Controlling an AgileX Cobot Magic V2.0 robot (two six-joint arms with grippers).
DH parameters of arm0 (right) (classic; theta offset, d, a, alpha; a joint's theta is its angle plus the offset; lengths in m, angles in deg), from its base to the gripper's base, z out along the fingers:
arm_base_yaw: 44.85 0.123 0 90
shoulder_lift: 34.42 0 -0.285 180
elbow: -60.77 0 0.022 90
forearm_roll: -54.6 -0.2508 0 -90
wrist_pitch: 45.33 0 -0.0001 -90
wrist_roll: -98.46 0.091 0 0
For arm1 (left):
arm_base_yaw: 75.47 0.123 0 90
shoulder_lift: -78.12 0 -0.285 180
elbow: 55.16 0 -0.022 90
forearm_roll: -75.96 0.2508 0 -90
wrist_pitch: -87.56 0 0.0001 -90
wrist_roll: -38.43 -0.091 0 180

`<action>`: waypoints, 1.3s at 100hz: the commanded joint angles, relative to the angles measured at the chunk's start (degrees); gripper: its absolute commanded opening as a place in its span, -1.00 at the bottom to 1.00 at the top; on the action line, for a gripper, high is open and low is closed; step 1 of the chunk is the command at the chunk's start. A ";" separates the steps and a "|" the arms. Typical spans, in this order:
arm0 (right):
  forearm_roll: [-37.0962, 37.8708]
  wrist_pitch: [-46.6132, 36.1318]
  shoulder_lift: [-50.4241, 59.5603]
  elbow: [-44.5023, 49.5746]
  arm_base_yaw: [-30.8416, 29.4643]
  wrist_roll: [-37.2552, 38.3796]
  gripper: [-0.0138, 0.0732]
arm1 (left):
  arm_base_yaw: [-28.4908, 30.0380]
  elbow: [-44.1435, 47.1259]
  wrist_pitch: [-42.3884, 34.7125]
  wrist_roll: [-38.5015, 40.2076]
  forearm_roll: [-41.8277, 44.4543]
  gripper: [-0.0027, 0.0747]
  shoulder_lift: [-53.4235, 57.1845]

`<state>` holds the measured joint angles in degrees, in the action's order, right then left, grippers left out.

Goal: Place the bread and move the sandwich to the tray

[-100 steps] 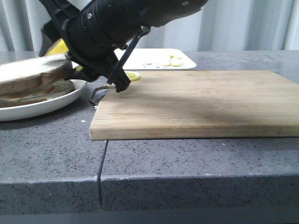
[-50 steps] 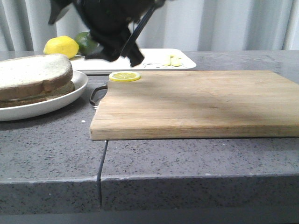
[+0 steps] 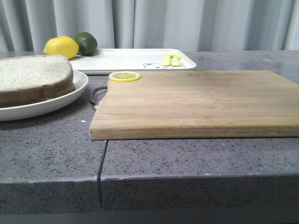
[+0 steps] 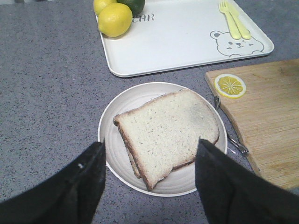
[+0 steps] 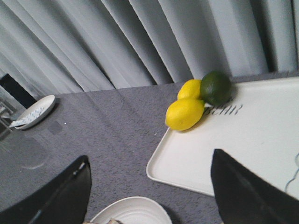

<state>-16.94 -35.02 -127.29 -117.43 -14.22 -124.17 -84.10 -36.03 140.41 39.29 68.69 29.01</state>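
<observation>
The bread (image 4: pixel 170 128) lies flat as the top slice of the sandwich (image 3: pixel 35 81) on the round white plate (image 4: pixel 114 158). A lower slice's edge shows under it, and any egg is hidden. My left gripper (image 4: pixel 150 142) hangs open above the plate, its fingers (image 4: pixel 86 184) to either side, touching nothing. The white tray (image 4: pixel 177 44) with the bear drawing lies just beyond the plate. My right gripper (image 5: pixel 150 156) is open and empty above the gap between the plate's rim (image 5: pixel 133 210) and the tray (image 5: pixel 224 149). Neither gripper shows in the front view.
On the tray's far corner sit two lemons (image 4: pixel 114 19) and a lime (image 3: pixel 86 43), with yellow cutlery (image 4: pixel 235 21) near the bear. A wooden cutting board (image 3: pixel 196 100) with a lemon slice (image 3: pixel 124 76) lies right of the plate. A small dish (image 5: pixel 32 112) stands far off.
The black arm that hung over the plate and board has risen out of the front view. The bread, tilted a second ago, now rests flat on the sandwich.
</observation>
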 commanded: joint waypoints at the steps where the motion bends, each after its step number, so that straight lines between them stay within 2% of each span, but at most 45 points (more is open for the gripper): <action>1: 8.68 2.85 5.68 -1.07 -3.22 2.04 0.56 | -0.40 -1.93 -3.63 0.05 -0.66 0.07 -0.31; 12: 20.07 3.53 9.72 1.13 -7.78 7.66 0.56 | -0.40 -1.93 -3.63 0.05 -0.66 0.07 -0.31; 26: 30.41 3.24 15.22 6.13 -12.42 12.54 0.56 | -0.40 -1.93 -3.63 0.05 -0.66 0.06 -0.31; 53: 46.60 -0.77 27.62 19.39 -19.76 21.67 0.56 | -0.40 -1.93 -3.63 0.05 -0.66 0.07 -0.31; 93: 48.65 -4.35 47.41 38.95 -25.77 20.55 0.56 | -0.40 -1.93 -3.63 0.05 -0.66 0.07 -0.31; 111: 48.73 -4.17 53.75 42.38 -26.03 20.55 0.56 | -0.40 -1.93 -3.63 0.05 -0.66 0.07 -0.31; 130: 48.73 -4.22 54.47 42.75 -26.03 20.55 0.56 | -0.40 -1.93 -3.63 0.05 -0.66 0.07 -0.31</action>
<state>31.43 -34.76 -72.83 -73.26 -40.00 -102.92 -84.10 -36.03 140.41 39.29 68.69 29.01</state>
